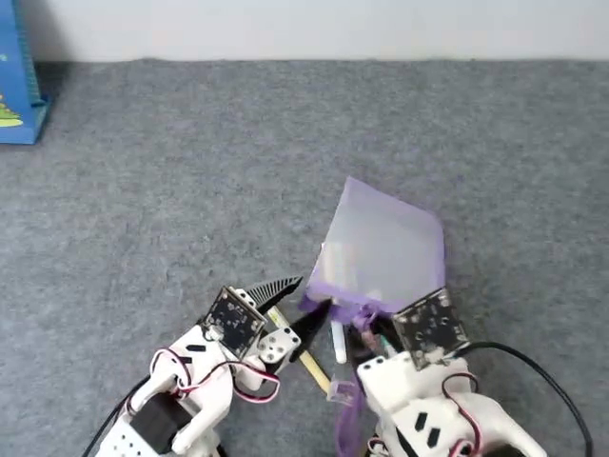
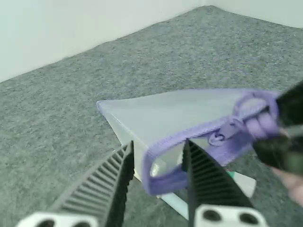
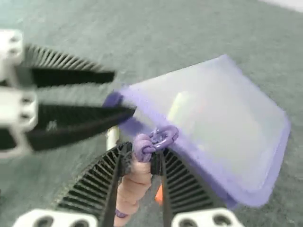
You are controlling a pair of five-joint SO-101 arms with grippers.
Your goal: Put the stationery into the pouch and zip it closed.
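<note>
1. Pouch point(image 1: 385, 248): a flat, translucent lilac sleeve with a darker purple woven zipper band along its near edge. Its near edge is held up off the grey felt-like mat point(image 1: 190, 171), just in front of both arms. Pale shapes show dimly through its frosted skin.
2. The zipper pull point(image 3: 142, 145) is a soft lilac tab linked to a small purple ring point(image 3: 163, 137). It sits partway along the band.
3. The right gripper point(image 3: 142, 149) has its ribbed black fingers pinched tight on that tab, and the ring pokes out just above them.
4. The left gripper point(image 2: 158, 145) is about half open and grips nothing. Its two serrated fingers straddle the corner of the zipper band at one end of the pouch's mouth. In the right wrist view one fingertip point(image 3: 128, 112) touches that corner.
5. A wooden pencil point(image 1: 303, 350) lies slanted on the mat under the left gripper, outside the pouch.
6. A short white pen point(image 1: 338, 343) lies beside the pencil, between the two grippers and partly under the pouch's near edge.
7. A blue box point(image 1: 17, 86) stands at the far left edge of the mat, well apart from everything else.
</note>
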